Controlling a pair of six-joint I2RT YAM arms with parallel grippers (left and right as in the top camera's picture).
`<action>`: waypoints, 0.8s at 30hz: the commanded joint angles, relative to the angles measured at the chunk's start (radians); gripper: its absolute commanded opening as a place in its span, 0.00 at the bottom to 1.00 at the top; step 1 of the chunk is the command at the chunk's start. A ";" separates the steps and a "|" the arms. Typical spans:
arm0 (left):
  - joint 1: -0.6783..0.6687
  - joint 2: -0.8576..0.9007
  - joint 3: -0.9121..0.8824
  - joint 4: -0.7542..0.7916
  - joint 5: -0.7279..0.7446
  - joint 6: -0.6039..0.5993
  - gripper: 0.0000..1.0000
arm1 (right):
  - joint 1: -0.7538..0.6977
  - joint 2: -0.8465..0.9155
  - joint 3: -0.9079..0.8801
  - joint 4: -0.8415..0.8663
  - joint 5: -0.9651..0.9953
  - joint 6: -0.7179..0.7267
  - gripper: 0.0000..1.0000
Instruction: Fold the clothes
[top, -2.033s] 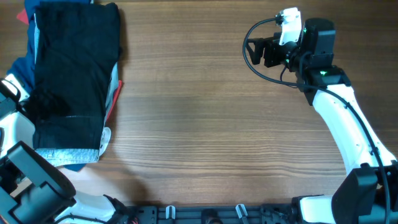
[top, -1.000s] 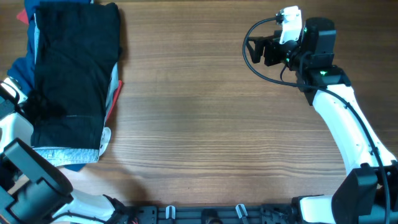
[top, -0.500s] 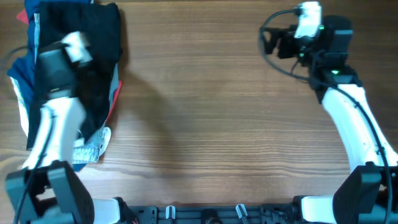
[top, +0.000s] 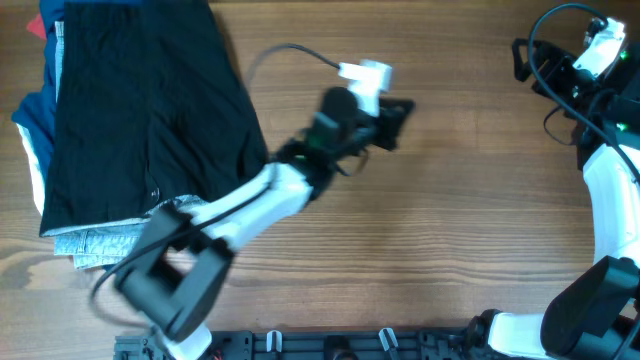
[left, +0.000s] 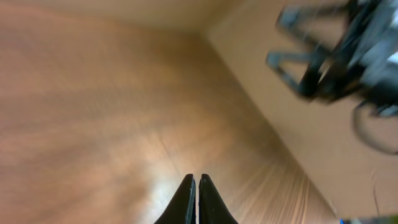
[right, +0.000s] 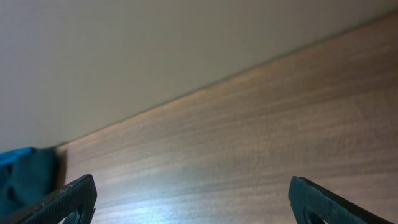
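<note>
black matte shorts, soft and limp, spread flat atop the heap at the desk's left end, over frayed pale denim shorts. no tidy fold apparent, so whole job judged yet to do. left arm angled across bare wood, clear of cloth.

left wrist: blurred warm grain. slim dark left fingers pressed together, gripping nothing.

right wrist: right fingers spread wide, empty, over glossy wood. blue cloth at far left.
</note>
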 joint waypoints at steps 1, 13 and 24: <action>-0.026 0.088 0.103 -0.064 -0.029 -0.032 0.04 | 0.001 0.008 0.025 -0.032 -0.057 0.003 1.00; 0.119 0.008 0.119 -0.247 -0.029 0.015 0.61 | 0.022 0.008 0.025 -0.068 -0.192 -0.084 1.00; 0.397 -0.416 0.121 -0.749 -0.274 0.104 1.00 | 0.346 0.068 0.025 -0.040 -0.191 -0.116 1.00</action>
